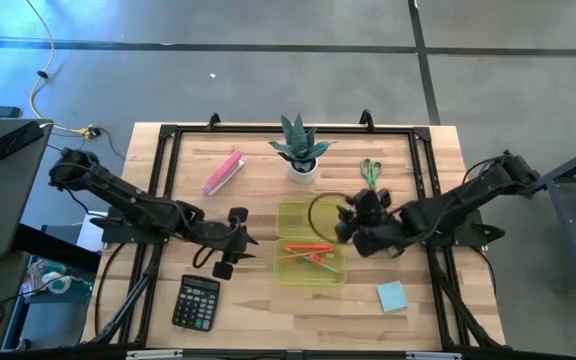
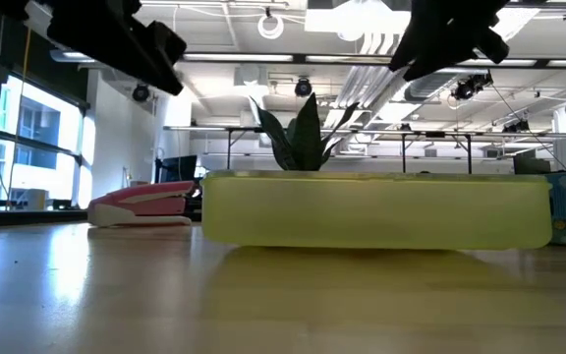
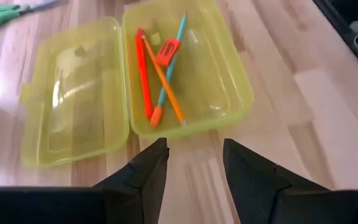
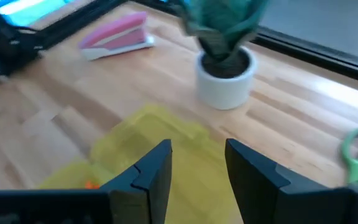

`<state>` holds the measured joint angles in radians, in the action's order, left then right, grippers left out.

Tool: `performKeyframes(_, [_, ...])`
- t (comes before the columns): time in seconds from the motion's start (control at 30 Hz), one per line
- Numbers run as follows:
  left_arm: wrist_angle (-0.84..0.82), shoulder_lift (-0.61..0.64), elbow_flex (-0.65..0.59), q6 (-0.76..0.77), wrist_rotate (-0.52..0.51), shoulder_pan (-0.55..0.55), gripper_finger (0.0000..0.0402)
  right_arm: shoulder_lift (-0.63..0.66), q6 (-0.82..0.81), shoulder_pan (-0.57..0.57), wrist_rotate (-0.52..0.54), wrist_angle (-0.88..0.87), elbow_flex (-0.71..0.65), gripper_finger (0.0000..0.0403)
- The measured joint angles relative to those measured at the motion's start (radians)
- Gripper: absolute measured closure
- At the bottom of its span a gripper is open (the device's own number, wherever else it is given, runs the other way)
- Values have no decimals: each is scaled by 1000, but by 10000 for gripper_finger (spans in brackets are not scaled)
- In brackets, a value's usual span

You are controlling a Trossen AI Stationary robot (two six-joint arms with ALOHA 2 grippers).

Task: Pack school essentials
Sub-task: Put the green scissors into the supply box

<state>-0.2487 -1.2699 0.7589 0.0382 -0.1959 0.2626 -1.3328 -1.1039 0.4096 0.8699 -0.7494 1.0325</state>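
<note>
A yellow-green see-through box lies open at the table's middle, its lid flat beside its tray. In the tray lie an orange pen, an orange pencil, a teal pencil and a small red-orange block. Green-handled scissors lie behind the box on the right, and a light-blue note pad lies at the near right. My left gripper hovers open left of the tray. My right gripper hangs open over the lid.
A potted plant stands behind the box. A pink oblong bar lies at the far left and a black calculator at the near left. A black frame runs along the table's edges. Bare wood shows in front of the box.
</note>
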Motion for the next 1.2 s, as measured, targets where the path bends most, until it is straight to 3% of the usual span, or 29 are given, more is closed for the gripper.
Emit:
performKeyframes(0.17, [102, -1, -62, -55, 9, -10, 260, 78, -59, -117, -74, -107, 0, 263])
performKeyframes(0.5, [103, 13, -62, -79, 58, -64, 270, 206, -177, -407, -255, -397, 0, 263])
performKeyframes(0.73, [90, 13, -62, -95, 53, -87, 270, 216, 16, -654, -469, -390, 0, 259])
performKeyframes(1.03, [76, 12, -62, -102, 52, -116, 270, 214, 204, -891, -628, -329, 0, 191])
performKeyframes(1.2, [66, 12, -62, -95, 52, -116, 270, 198, 274, -976, -672, -328, 0, 186])
